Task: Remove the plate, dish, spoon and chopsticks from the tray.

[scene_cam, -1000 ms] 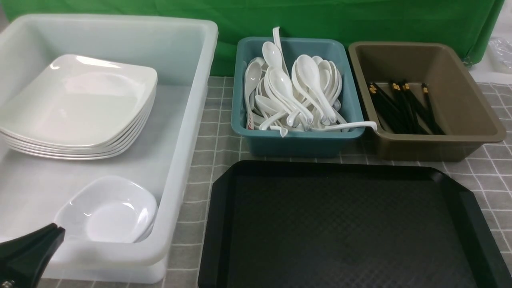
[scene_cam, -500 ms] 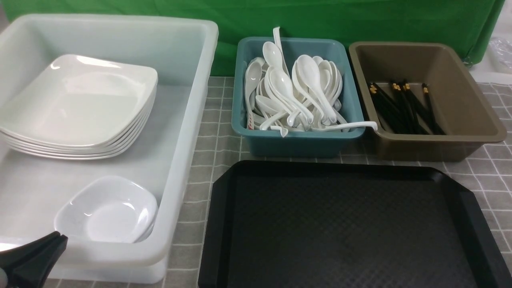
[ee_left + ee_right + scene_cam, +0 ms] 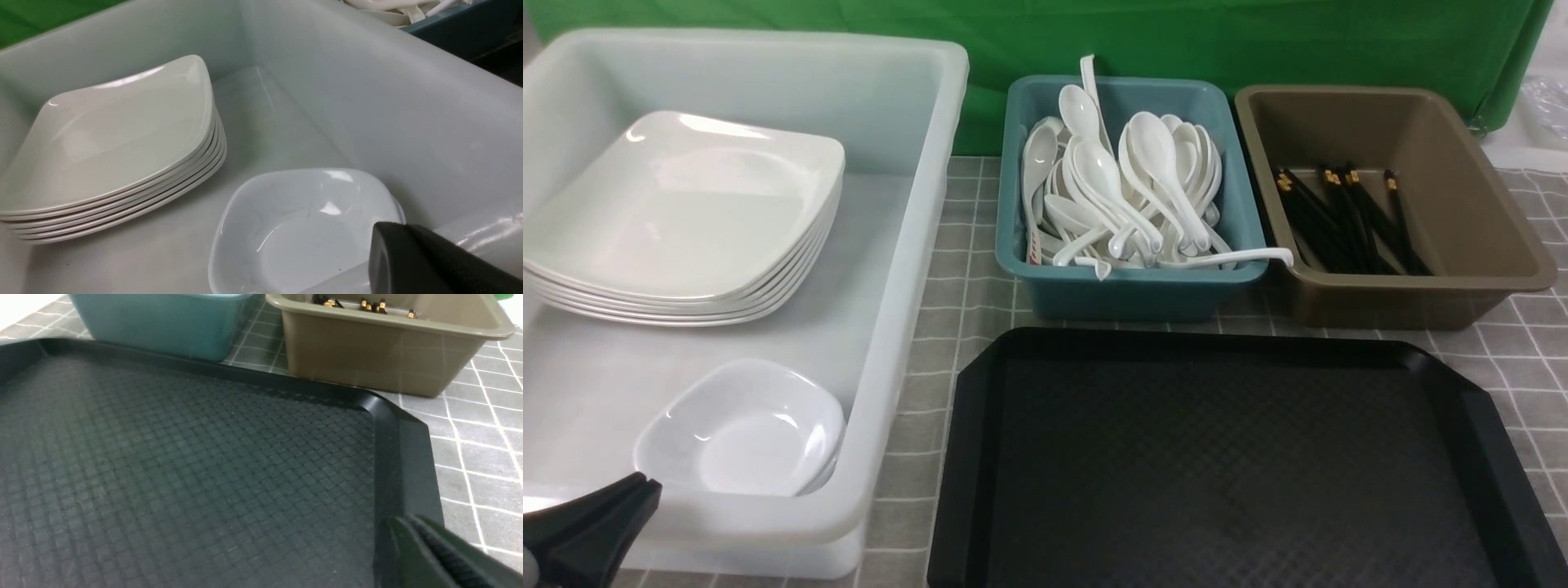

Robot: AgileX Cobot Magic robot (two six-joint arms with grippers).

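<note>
Pressing its fingertips together, the left pincer (image 3: 647, 483) appears at the near left corner of the front view, by the near wall of the white tub (image 3: 894, 327). Beyond this pincer, inside the tub, large square white plates (image 3: 686, 212) form a tilted-looking stack; which of them is the plate of the task cannot be told. Just ahead of the same pincer and slightly to its right, small white dishes (image 3: 756, 433) lie nested near the tub's inner corner. Well to its right extends the black tray (image 3: 1217, 457), its textured floor exposed. Farther forward and right of the left pincer, the teal tub (image 3: 1135, 298) holds heaped white spoons (image 3: 1094, 180), one handle crossing the rim. The right pincer (image 3: 404, 524) is seen only in the right wrist view, blurred and partly cropped; whether its fingers are spread or pressed together cannot be told. Ahead of it, past the tray's far rim, stands the brown tub (image 3: 1413, 306), containing black chopsticks (image 3: 1339, 220) with gold bands.
</note>
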